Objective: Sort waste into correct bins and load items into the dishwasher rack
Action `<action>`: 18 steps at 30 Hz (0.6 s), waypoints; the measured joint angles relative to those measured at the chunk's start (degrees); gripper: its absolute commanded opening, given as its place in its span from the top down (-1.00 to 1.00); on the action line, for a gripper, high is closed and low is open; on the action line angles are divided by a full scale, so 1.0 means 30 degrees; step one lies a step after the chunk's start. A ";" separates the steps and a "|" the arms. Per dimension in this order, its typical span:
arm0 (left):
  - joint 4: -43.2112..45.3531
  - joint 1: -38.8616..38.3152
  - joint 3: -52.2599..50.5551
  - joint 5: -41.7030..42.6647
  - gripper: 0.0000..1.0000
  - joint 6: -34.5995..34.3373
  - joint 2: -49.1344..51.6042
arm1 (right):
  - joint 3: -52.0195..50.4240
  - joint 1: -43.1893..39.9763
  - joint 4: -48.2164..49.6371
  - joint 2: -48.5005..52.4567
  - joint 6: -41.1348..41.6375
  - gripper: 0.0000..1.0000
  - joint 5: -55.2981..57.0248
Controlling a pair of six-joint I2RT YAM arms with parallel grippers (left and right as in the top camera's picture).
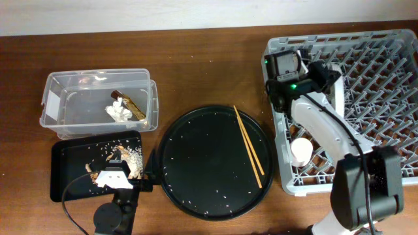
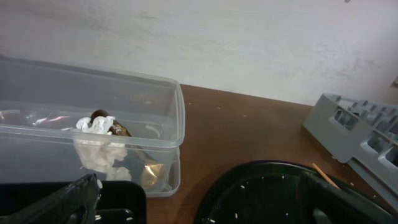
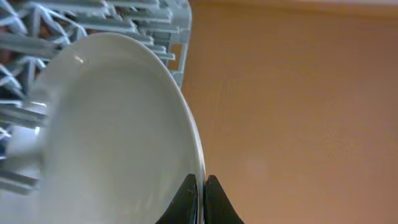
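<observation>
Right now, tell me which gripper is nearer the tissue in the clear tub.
Left. The left gripper hangs over the black rectangular tray beside the tub holding the tissue; the right gripper is at the rack, pinching the plate.

Dishwasher rack (image 1: 326, 40), left side: grey-white plate (image 3: 112, 124) on edge among pegs, right gripper (image 3: 200, 186) clamped on rim; pale cup (image 1: 300, 151) nearer.
Far mid table: bare wood btw clear tub (image 1: 98, 98) & rack, open.
Round black tray (image 1: 196, 163): chopsticks (image 1: 249, 147) across right half; left half open.
Black tray (image 1: 68, 166): left gripper (image 1: 117, 166) over right end.
</observation>
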 measured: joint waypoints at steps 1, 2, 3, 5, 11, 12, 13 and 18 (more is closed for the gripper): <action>0.0007 0.0000 0.0000 0.0000 -0.99 0.0000 0.0000 | -0.0029 0.0219 0.0277 0.0007 -0.0138 0.07 -0.0022; 0.0000 0.0000 0.0000 0.0007 -0.99 0.0000 0.0000 | -0.0102 0.0444 0.1239 0.0007 -0.0124 -0.01 0.0036; 0.0015 0.0000 0.0000 0.0000 -0.99 0.0000 0.0007 | -0.0189 0.0656 0.2455 0.0007 -0.0189 -0.14 0.0233; 0.0007 0.0000 0.0000 0.0007 -0.99 0.0000 0.0007 | -0.0233 0.1224 0.5158 -0.0095 -0.0240 -0.38 0.0670; 0.0000 0.0000 0.0000 0.0000 -0.99 0.0000 0.0000 | -0.0015 0.5872 1.0083 -0.5727 -0.0262 -0.44 0.0962; 0.0007 0.0000 0.0000 0.0000 -0.99 0.0000 0.0000 | 0.0153 0.7147 0.9683 -0.6594 0.0087 -0.44 0.0947; 0.0007 0.0000 0.0000 0.0000 -0.99 0.0000 0.0000 | 0.0379 0.7745 0.8000 -0.6798 0.0539 -0.44 0.0576; 0.0000 0.0000 -0.0007 0.0000 -0.99 0.0000 -0.0015 | 0.0168 1.0156 -0.3920 -0.6200 0.7817 -0.46 -1.0863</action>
